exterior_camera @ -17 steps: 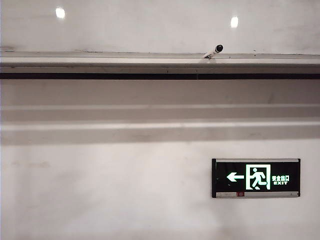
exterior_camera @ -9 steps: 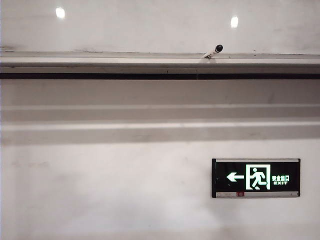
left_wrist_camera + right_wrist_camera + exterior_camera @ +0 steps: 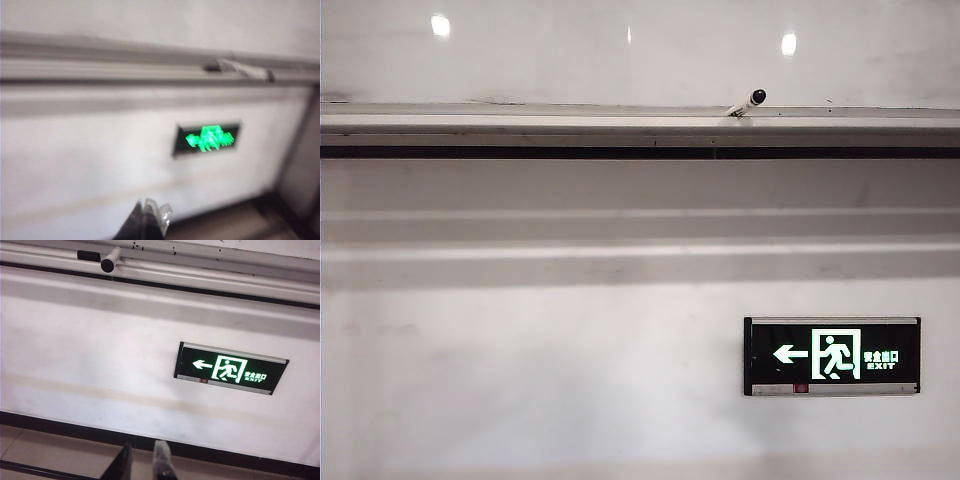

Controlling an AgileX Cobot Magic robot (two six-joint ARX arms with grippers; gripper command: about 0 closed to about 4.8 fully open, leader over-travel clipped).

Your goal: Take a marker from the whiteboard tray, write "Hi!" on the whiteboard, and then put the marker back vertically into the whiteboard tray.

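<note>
Lay tilted on the whiteboard tray [image 3: 570,128], the marker [image 3: 747,102]: long axis slanted, black rounded end raised toward the whiteboard [image 3: 620,50], pale barrel resting low on the ledge. Held nothing else in view, that tray. Hung well below the marker and apart from it, the right gripper [image 3: 142,460], fingers slightly parted on nothing. Showed blurred, the left gripper [image 3: 150,217], likewise far beneath the tray; shut on nothing. Glowed between claws and ledge, the exit sign [image 3: 832,356].

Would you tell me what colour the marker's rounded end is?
Black, on the marker; clearest in the exterior view.
</note>
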